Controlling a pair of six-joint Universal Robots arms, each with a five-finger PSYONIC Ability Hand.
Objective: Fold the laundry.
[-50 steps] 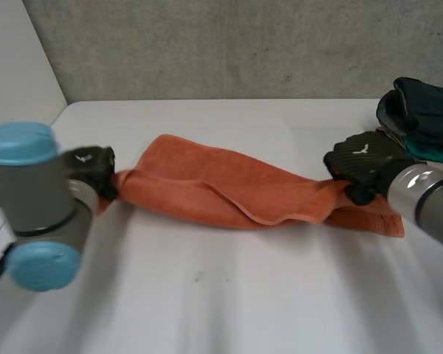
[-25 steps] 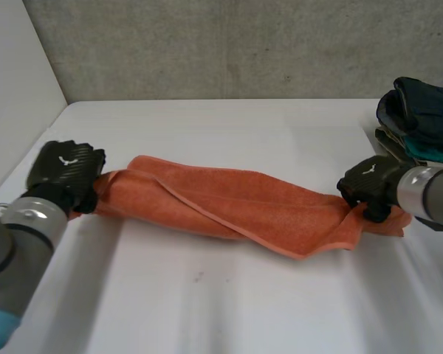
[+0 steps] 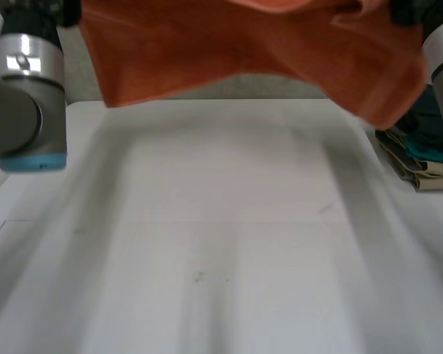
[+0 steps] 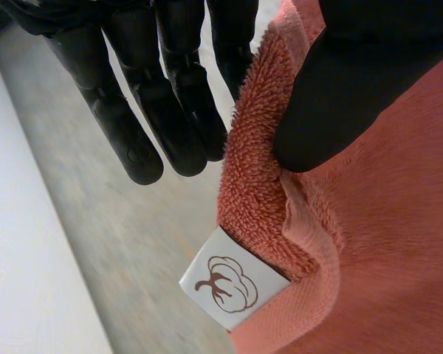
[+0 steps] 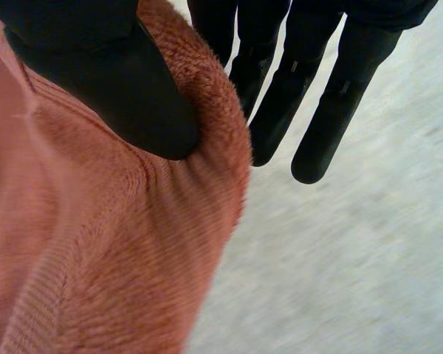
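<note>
An orange towel hangs spread in the air above the white table, stretched between my two hands. My left hand holds one upper corner. In the left wrist view its thumb presses the towel's hem against a finger, just above a white cotton label, while the other fingers stand straight beside the cloth. My right hand holds the other upper corner. In the right wrist view its thumb pinches the towel's edge the same way, the remaining fingers straight.
A pile of dark and teal clothes lies at the table's right edge, partly behind the hanging towel. A grey wall stands behind the table. My left arm rises at the left side.
Both hands have lifted the towel off the table, where it lay stretched and twisted. It now hangs high and spread out between them.
</note>
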